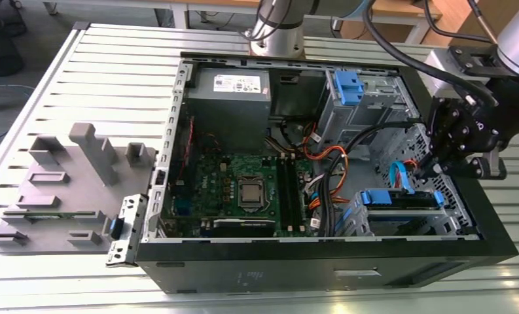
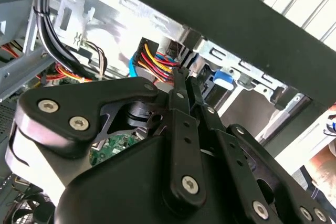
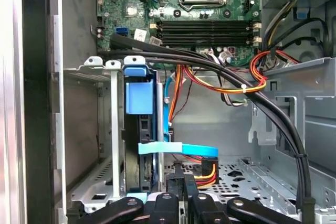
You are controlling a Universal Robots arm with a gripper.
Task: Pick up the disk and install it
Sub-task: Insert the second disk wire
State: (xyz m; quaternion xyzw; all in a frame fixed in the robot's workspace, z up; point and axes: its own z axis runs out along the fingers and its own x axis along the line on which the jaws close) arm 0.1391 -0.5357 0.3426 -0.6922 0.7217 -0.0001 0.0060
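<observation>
Claw [image 3: 178, 182] clenched on something thin, fingers nearly together, beside the disk [image 3: 140, 145], apparently seated in its bay [image 3: 113, 129]; approach squarely, avoiding cables [image 3: 210, 69].

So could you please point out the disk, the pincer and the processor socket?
disk [image 3: 139, 98], first wrist view, blue rail end.
pincer [image 3: 181, 174], first wrist view, between fingertips.
processor socket [image 1: 252, 191], exterior view, silver centre.

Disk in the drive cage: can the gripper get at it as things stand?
Probably, though tightly. The gripper sits close beside the disk in its drive cage, but a blue flat cable crosses just ahead of the gripper.
</observation>
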